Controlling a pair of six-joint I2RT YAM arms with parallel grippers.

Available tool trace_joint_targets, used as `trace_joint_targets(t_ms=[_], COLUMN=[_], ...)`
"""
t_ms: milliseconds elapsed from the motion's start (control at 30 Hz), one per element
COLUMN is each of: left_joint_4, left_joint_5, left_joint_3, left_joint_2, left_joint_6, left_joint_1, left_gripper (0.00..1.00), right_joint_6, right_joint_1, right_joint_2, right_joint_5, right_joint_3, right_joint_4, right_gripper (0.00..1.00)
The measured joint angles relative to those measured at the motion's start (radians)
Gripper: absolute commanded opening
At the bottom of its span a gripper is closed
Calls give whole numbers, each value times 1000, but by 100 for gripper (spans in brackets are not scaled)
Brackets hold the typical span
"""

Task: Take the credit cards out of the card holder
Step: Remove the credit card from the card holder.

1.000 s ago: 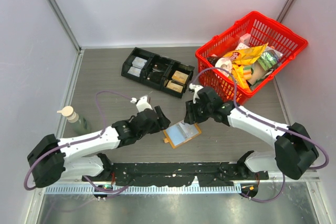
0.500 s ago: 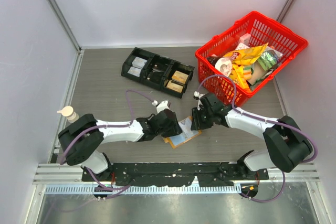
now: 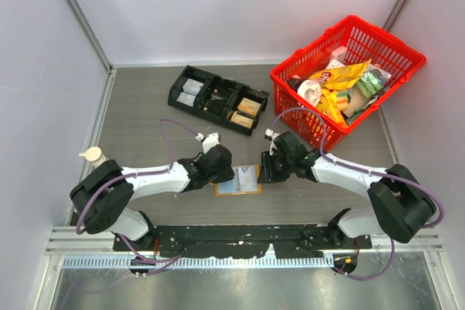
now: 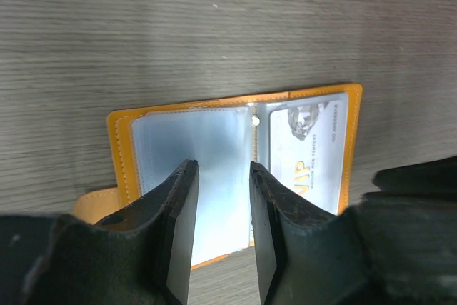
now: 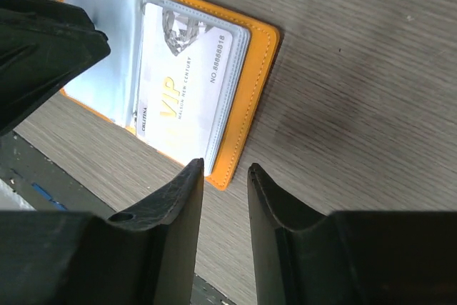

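Flanking the open holder (image 3: 238, 179) at the table's (image 3: 145, 107) near edge, we poise left claw (image 4: 223, 183) and right claw (image 5: 225, 176) slightly spread, empty, to pin it and pull the card (image 5: 189, 83).

We are seeing a black compartment tray (image 3: 176, 95) lying on the grey bench (image 3: 138, 114), a red basket (image 3: 301, 110) holding snack packets (image 3: 341, 74) sitting beside it, and a pump bottle (image 3: 92, 155) standing at the left edge.

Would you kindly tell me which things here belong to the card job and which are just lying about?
Job: holder, lying open; VIP card inside it; left hand; right hand.
Lying about: tray; basket; bottle.
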Motion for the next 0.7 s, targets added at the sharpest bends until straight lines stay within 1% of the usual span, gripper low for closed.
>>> trace_joint_targets(t_ms=[100, 167, 267, 433, 467, 567, 700], left_joint_4=[-39, -57, -63, -41, -31, 6, 66], left_joint_5=[-26, -27, -13, 30, 37, 54, 74], left_joint_3=[0, 4, 6, 6, 5, -1, -27], left_joint_2=[-19, -26, -42, -90, -101, -127, -129], left_joint_6=[37, 56, 65, 56, 51, 36, 9], left_joint_1=[10, 10, 10, 10, 9, 9, 9], left_gripper=[47, 49, 50, 50, 50, 50, 49], right_joint_6=[14, 19, 38, 77, 85, 100, 112], right_joint_1=[-1, -2, -3, -3, -3, -3, -3], right_joint_2=[-34, -50, -52, -35, -24, 10, 46], right_joint_5=[16, 26, 24, 9, 6, 1, -2], right_joint_3=[0, 0, 0, 0, 0, -1, -11], right_joint_4=[8, 20, 50, 128, 145, 185, 232], right_gripper=[35, 34, 31, 29, 27, 26, 21])
